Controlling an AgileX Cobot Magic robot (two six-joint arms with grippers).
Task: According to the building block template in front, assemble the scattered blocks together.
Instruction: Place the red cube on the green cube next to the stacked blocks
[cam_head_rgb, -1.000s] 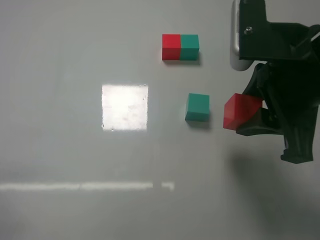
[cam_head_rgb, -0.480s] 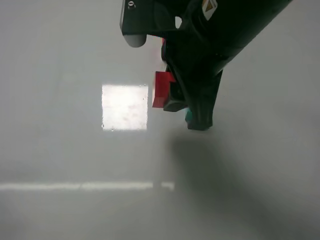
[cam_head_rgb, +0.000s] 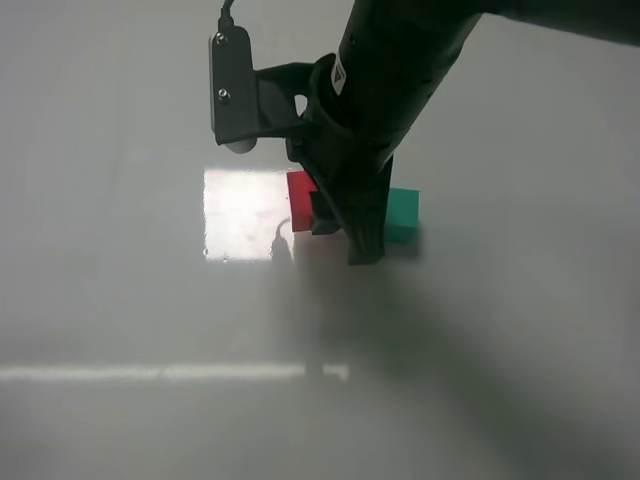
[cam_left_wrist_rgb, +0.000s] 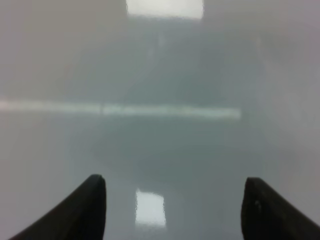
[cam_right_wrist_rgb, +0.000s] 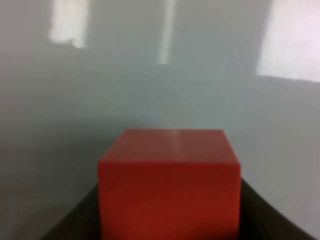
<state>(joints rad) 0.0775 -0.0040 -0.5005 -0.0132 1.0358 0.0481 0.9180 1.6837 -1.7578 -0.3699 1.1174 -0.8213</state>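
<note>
Plain grey surface (cam_head_rgb: 120, 420), glare patch (cam_head_rgb: 250, 215) on it. Right jaws are clamped on the red cube (cam_head_rgb: 298, 200), just left of the teal-green cube (cam_head_rgb: 404, 214) from overhead; left jaws hang half-spread, empty. Cubes look light, rigid and matte, so flat opposite faces are the spot to pinch, I reckon.

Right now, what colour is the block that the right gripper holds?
Plain red. The block shows best in the right wrist view.
</note>
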